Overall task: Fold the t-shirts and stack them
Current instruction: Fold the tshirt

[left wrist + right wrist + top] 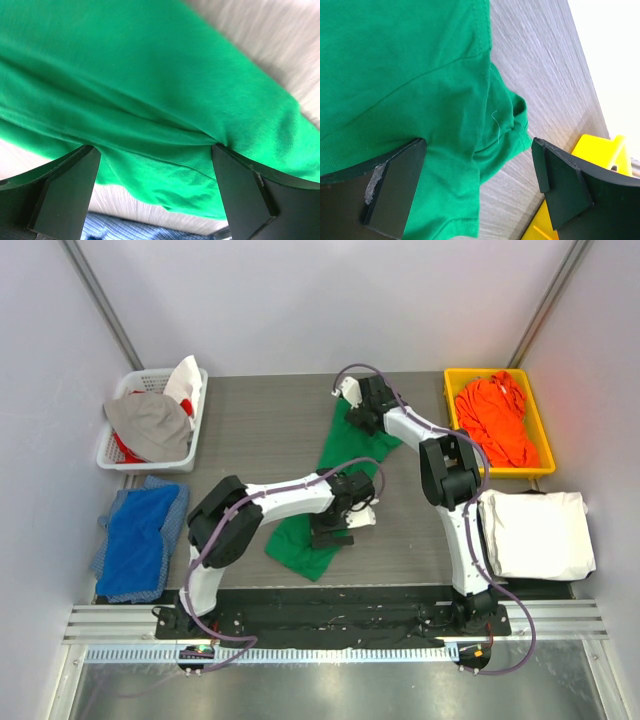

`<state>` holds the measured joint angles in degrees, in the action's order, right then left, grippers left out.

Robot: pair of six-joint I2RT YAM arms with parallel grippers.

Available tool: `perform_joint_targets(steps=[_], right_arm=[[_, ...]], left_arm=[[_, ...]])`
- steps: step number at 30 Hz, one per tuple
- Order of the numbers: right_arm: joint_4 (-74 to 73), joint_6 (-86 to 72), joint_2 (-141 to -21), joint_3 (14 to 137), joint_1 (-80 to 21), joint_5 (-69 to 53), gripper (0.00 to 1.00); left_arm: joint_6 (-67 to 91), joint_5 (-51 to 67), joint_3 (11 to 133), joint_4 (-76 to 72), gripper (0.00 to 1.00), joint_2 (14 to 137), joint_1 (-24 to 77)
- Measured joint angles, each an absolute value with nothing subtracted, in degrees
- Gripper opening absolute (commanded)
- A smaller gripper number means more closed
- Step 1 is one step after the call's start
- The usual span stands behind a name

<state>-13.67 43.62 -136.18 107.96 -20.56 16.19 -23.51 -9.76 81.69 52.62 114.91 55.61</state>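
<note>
**A:** Where's the green t-shirt [338,452] lying?

**B:** Mid-surface [260,430], rumpled into a long diagonal strip. It runs from far centre down to near and slightly left, unfolded, with creases along its length.

**A:** And the hands?

**B:** The left hand [330,533] is over the near end and the right hand [352,405] over the far end. Both have their fingers spread wide with green cloth beneath them, and neither is clamped on anything.

**A:** How will it handle?

**B:** I'd judge it light, soft and floppy. It will sag and bunch wherever it isn't held, and one pinch may catch two layers. I'd take it by a hem or a shoulder seam, one hand at each end, so it can be pulled flat before creasing. The right wrist view shows a stitched edge and a sleeve close to the fingers, which looks like a fair spot.

**A:** What's around it?

**B:** The white t-shirt [535,532] lies folded at near right, probably where the stack goes. The orange t-shirt [497,420] is heaped in a yellow bin [470,372] at far right. At far left there's a white basket [140,462] of mixed clothes, and blue cloths [140,540] lie near left.

**A:** Any obstacles?

**B:** Nothing rests on the green shirt. Only the arms cross above it, and they may crowd each other.
</note>
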Motion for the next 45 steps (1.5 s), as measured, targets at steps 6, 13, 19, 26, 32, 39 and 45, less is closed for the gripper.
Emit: perform_joint_targets(steps=[6, 13, 19, 26, 32, 39, 45], right_arm=[[-12.25, 45.50, -137.29, 109.27, -20.34, 14.66, 1.00], [-10.24, 47.64, -140.35, 113.25, -20.34, 13.34, 1.00], [-9.32, 48.62, -142.96, 117.12, -20.40, 11.66, 1.00], [-6.94, 50.83, -144.18, 118.04, -20.69, 10.26, 1.00], [-5.58, 52.16, -144.44, 118.06, -20.82, 8.84, 1.00], [-4.75, 52.42, -144.53, 117.97, -21.23, 7.49, 1.00], [-2.28, 52.36, -143.87, 115.92, -21.63, 8.21, 1.00]], left_arm=[[-25.50, -6.35, 88.14, 53.98, 1.00, 119.07, 58.26], [-26.65, -3.33, 93.25, 54.87, 1.00, 122.28, 58.41], [-26.00, -2.26, 96.60, 55.02, 1.00, 124.33, 58.41], [-22.83, -2.52, 100.25, 55.40, 1.00, 126.45, 58.94], [-18.02, -4.38, 103.18, 55.00, 1.00, 128.01, 60.01], [-14.09, -5.52, 104.86, 53.34, 1.00, 128.86, 61.06], [-12.12, -7.11, 99.53, 48.29, 1.00, 125.43, 61.43]])
